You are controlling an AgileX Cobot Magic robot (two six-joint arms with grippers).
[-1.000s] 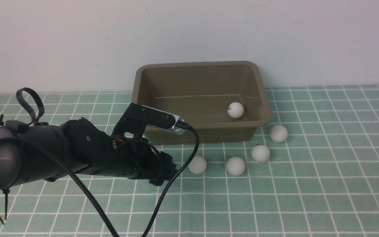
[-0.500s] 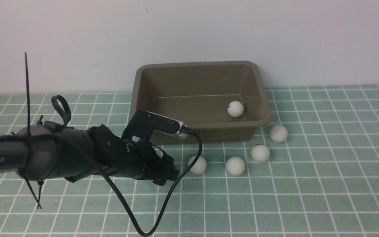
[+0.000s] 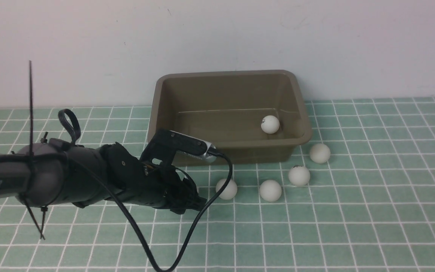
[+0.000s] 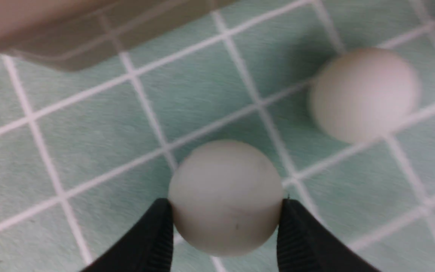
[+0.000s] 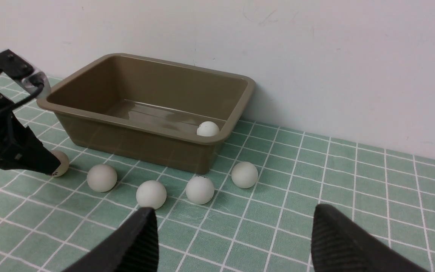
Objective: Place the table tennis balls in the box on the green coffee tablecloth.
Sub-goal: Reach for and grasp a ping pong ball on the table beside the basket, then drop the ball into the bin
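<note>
Left pincer (image 4: 225, 215) clamps first ball (image 4: 225, 189), which rests on tablecloth (image 4: 89, 124) just before box (image 3: 259, 153). Second ball (image 3: 270, 124) inside box, right near corner. Four loose balls (image 3: 270, 190) alongside. Right pincer (image 5: 233, 217) wide, empty.

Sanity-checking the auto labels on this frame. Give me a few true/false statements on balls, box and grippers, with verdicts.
1. One table tennis ball lies inside the box. True.
2. The left gripper has its fingers against both sides of a second ball, which rests on the green tablecloth. True.
3. The right gripper holds a ball. False: it is open and empty.
4. The box is upside down. False: it stands open side up.
5. Outside the box, four more balls lie loose on the cloth. True.
</note>
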